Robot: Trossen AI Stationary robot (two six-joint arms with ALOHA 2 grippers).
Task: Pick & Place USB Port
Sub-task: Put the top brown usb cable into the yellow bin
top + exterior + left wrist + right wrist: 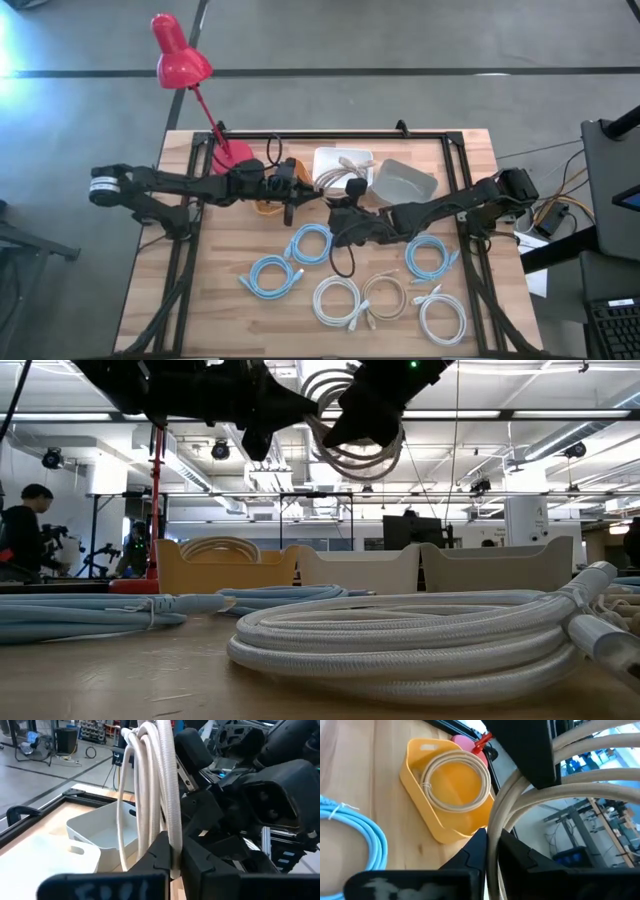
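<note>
A cream-white coiled cable (345, 445) hangs in the air between both grippers, above the middle of the table (220, 300). My left gripper (174, 859) reaches in from the table's left (296, 192) and is shut on the coil. My right gripper (492, 846) comes in from the right (345, 207) and is shut on the same coil. Below and beside them stand a yellow bin (445, 795) holding a beige coil (454, 780), a white bin (343, 163) and a pale grey bin (403, 182). My left gripper pinches several strands of the cable coil (170, 840) between its two fingers. The fingers lie across the strands. The coil is lifted clear of the table. My right gripper pinches the coil's strands (495, 827) between its two fingers, across them, opposite the left gripper. The loops (580, 775) arch away past the fingers, clear of the table.
Several coiled cables lie on the near half of the table: blue ones (272, 275) (430, 258), white ones (337, 300) (441, 318) and a beige one (384, 295). A red desk lamp (180, 60) stands at the far left corner. A person (22, 530) stands in the room behind.
</note>
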